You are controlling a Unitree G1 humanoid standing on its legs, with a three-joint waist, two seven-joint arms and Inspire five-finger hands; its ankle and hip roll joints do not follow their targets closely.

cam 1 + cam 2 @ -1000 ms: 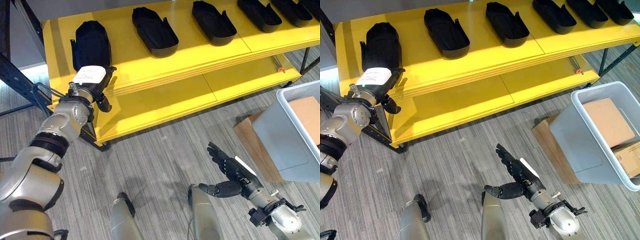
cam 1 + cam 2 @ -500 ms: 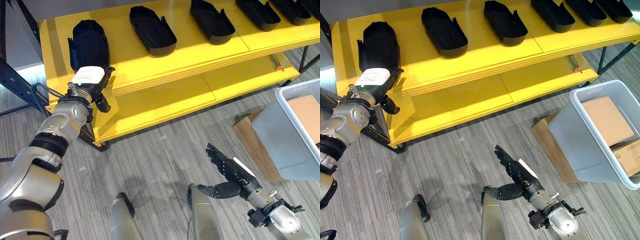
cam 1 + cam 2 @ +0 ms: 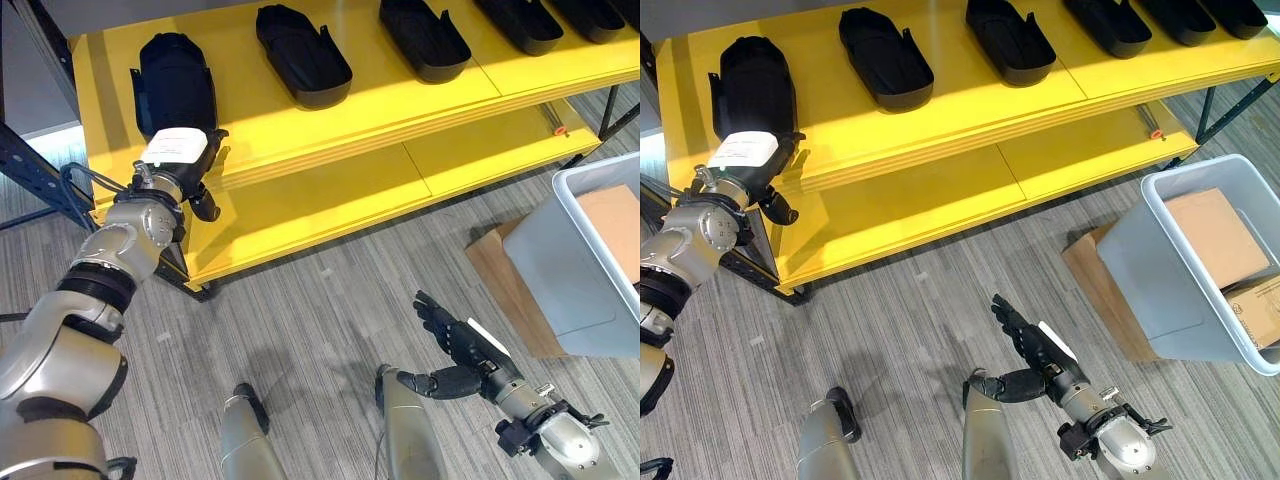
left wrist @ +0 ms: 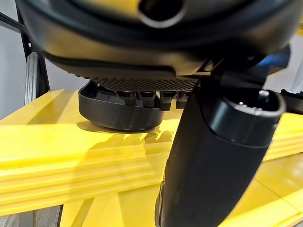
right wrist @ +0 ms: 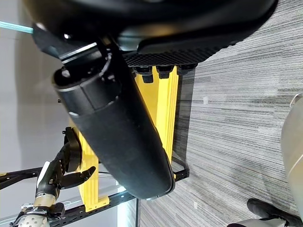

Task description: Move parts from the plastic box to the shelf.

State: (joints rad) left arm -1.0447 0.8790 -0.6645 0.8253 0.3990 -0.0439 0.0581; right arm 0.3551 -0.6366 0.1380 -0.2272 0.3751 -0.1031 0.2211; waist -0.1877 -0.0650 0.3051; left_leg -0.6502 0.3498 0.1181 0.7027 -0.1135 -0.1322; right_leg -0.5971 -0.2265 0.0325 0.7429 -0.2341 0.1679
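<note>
My left hand (image 3: 178,160) is up at the near edge of the yellow shelf (image 3: 300,120), at its far-left end, fingers stretched forward against the near end of the leftmost black part (image 3: 176,82), thumb sticking out to the side below the shelf edge; I can't tell whether the fingers curl onto the part or just rest flat on it, since the white-backed palm hides them from above and the left wrist view gives me just the fingertips next to the part's rim (image 4: 118,111). That part sits on the top board of the shelf, lengthwise front to back. To its right along the same board I see a second black part (image 3: 303,55), open side up, then a third black part (image 3: 423,38), and more further right, cut by the frame edge. A lower yellow board (image 3: 330,200) runs beneath, nearer to me. My right hand (image 3: 462,352) hangs low over the grey floor (image 3: 320,310), near-right, fingers straight and spread, thumb out, holding nothing. The plastic box (image 3: 1200,270), grey, stands on the floor at the right, well apart from the shelf's left end, with cardboard boxes (image 3: 1210,225) inside it and more cardboard under it, showing along its whole left side.
</note>
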